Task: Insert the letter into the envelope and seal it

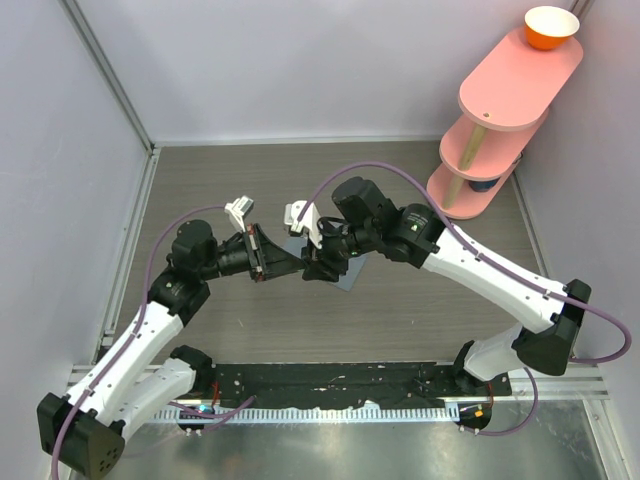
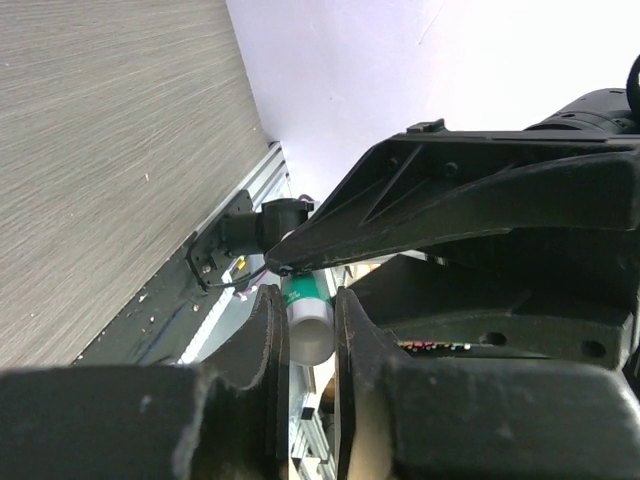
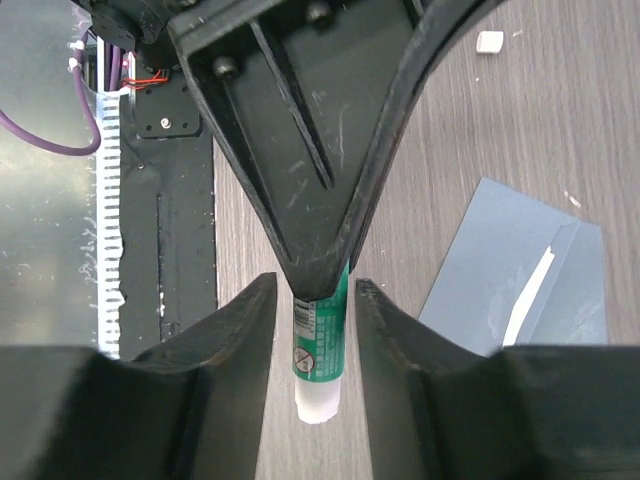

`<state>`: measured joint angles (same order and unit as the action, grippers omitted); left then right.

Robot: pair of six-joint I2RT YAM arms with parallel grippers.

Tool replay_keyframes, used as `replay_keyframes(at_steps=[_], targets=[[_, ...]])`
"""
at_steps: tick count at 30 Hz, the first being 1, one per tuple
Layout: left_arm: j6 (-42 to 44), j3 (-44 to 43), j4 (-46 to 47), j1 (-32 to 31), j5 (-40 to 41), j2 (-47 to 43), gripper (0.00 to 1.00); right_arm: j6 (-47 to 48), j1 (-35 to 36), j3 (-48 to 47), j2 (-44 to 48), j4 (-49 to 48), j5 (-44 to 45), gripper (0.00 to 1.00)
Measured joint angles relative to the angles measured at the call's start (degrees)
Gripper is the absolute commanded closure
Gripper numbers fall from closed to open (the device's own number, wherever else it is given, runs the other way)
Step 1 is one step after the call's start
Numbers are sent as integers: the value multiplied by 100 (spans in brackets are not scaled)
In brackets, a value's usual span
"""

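Above the worktop (image 3: 560,120), I am pinching the glue stick (image 3: 320,350) in my left gripper (image 2: 308,300), while my right gripper (image 3: 315,284) is standing slightly parted around it, seemingly not touching. With the envelope (image 3: 480,270) lying flat close below, my shallow tip-grip is risking a dropped stick.

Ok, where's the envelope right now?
The envelope lies flat on the table near its middle; in the right wrist view it shows just to the right of the green glue stick.

Flat blue-grey envelope (image 3: 490,280) on table (image 3: 560,120)
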<state>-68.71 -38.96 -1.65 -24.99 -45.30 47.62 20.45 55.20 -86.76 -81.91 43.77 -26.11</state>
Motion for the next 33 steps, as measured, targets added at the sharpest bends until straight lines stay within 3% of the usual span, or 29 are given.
replay_keyframes(at_steps=[22,26,29,33], targets=[[15,22,240,127,-258,-61,100,219,-142,173,271,181,-61,55],[-22,26,330,151,-275,-52,100,293,-142,219,278,223,-81,79],[-37,42,372,151,-306,-42,100,328,-144,219,278,251,-83,91],[-42,57,380,151,-334,-39,100,328,-142,219,278,271,-98,90]])
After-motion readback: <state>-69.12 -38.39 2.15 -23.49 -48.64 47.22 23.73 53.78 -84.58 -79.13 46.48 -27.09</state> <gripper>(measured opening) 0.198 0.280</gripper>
